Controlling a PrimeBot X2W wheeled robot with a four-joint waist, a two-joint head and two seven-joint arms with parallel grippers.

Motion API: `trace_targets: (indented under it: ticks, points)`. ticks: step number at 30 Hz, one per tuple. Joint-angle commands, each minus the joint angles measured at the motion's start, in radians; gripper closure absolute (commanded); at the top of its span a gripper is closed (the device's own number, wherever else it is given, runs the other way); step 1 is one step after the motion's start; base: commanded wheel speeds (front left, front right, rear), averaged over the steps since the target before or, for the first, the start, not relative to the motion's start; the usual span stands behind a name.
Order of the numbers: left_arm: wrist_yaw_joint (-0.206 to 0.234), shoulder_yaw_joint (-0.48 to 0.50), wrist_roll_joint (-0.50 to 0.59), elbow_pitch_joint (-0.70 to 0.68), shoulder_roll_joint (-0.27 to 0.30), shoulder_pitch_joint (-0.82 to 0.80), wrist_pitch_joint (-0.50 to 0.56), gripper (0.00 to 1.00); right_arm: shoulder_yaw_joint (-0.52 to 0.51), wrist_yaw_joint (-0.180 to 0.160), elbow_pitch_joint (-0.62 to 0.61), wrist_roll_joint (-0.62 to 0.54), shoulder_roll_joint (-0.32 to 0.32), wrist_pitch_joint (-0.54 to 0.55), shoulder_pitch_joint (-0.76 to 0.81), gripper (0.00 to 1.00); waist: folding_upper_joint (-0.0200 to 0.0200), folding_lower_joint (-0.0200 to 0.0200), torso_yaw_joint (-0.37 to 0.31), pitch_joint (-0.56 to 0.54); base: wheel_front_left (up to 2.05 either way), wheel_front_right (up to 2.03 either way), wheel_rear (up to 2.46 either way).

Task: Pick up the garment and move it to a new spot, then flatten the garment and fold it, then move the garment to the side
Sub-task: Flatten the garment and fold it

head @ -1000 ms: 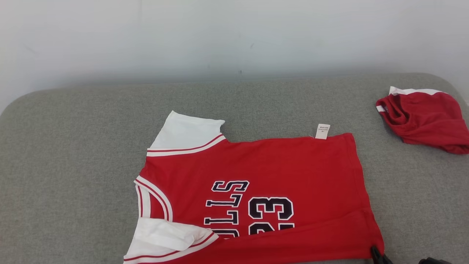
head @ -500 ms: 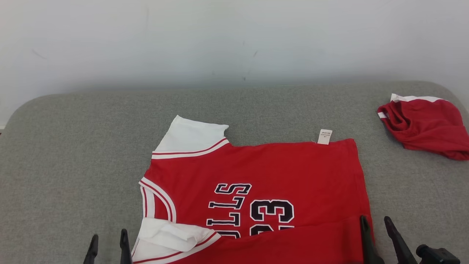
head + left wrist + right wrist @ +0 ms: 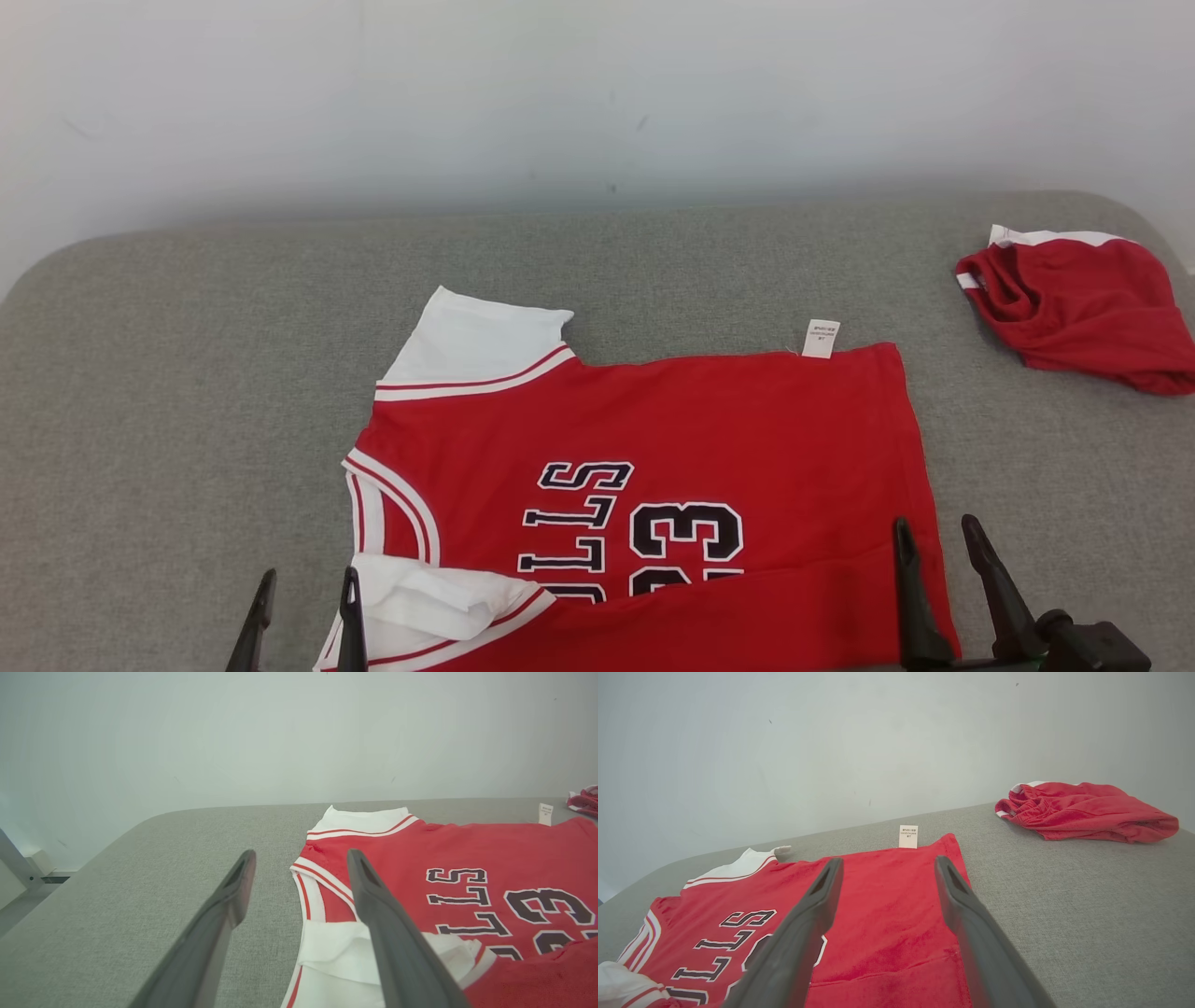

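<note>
The jersey [image 3: 653, 420] lies flat on the cushion [image 3: 187, 373], near edge apparently folded over once; further folds and the move aside remain, left gripper [image 3: 310, 573] and right gripper [image 3: 935, 521] empty, fingers spread, at its near corners.

The left hand [image 3: 310, 574], out of the head view a second ago, now stands at its lower left, fingers apart, its inner finger at the edge of the jersey's [image 3: 672, 420] near white sleeve [image 3: 439, 597]. The right hand [image 3: 934, 523], then only a fingertip at the bottom edge, reaches higher, fingers spread across the hem edge.
</note>
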Motion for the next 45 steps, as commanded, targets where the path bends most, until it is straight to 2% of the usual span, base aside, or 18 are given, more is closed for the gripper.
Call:
trace_targets:
  ticks: [1, 8, 15, 22, 25, 30, 37, 42, 45]
  points:
    - [-0.001, 0.002, -0.002, 0.011, -0.001, 0.010, -0.003, 0.00, 0.002, -0.003, -0.004, -0.011, 0.007, -0.003, 0.009, 0.00, 0.0000, 0.0000, -0.003, 0.002, 0.00, 0.00, 0.00]
    - [-0.019, 0.021, -0.017, 0.048, -0.004, 0.022, -0.003, 0.00, -0.006, -0.003, 0.008, -0.025, 0.015, -0.003, 0.005, 0.00, 0.0000, 0.0000, -0.010, 0.012, 0.00, 0.00, 0.00]
    - [-0.038, 0.050, -0.025, 0.055, -0.002, -0.040, -0.003, 0.00, -0.006, -0.003, 0.022, -0.026, 0.016, -0.004, -0.040, 0.00, 0.0000, 0.0000, -0.028, 0.035, 0.00, 0.00, 0.00]
    - [-0.082, 0.080, -0.049, 0.117, 0.067, -0.213, -0.003, 0.00, 0.000, -0.003, 0.058, -0.019, -0.019, -0.002, -0.179, 0.00, 0.0000, 0.0000, -0.094, 0.108, 0.00, 0.00, 0.00]
    - [-0.091, 0.067, -0.077, 0.220, 0.133, -0.348, 0.000, 0.00, 0.001, -0.003, 0.106, -0.008, -0.039, -0.002, -0.260, 0.00, 0.0000, 0.0000, -0.129, 0.157, 0.00, 0.00, 0.00]
    - [-0.097, -0.003, -0.176, 0.366, 0.232, -0.577, 0.088, 0.00, 0.039, -0.003, 0.237, 0.004, -0.067, -0.002, -0.424, 0.00, 0.0000, 0.0000, -0.182, 0.234, 0.00, 0.00, 0.00]
    - [-0.097, -0.158, -0.370, 0.437, 0.371, -0.822, 0.259, 0.00, 0.103, -0.003, 0.398, 0.035, -0.089, -0.002, -0.640, 0.00, 0.0000, 0.0000, -0.236, 0.327, 0.00, 0.00, 0.00]
    - [-0.097, -0.246, -0.473, 0.498, 0.419, -0.927, 0.362, 0.00, 0.141, -0.003, 0.458, 0.057, -0.088, -0.002, -0.724, 0.00, 0.0000, 0.0000, -0.255, 0.364, 0.00, 0.00, 0.00]
    - [-0.097, -0.283, -0.492, 0.545, 0.443, -0.970, 0.391, 0.00, 0.163, -0.003, 0.480, 0.064, -0.081, -0.002, -0.756, 0.00, 0.0000, 0.0000, -0.265, 0.381, 0.00, 0.00, 0.00]
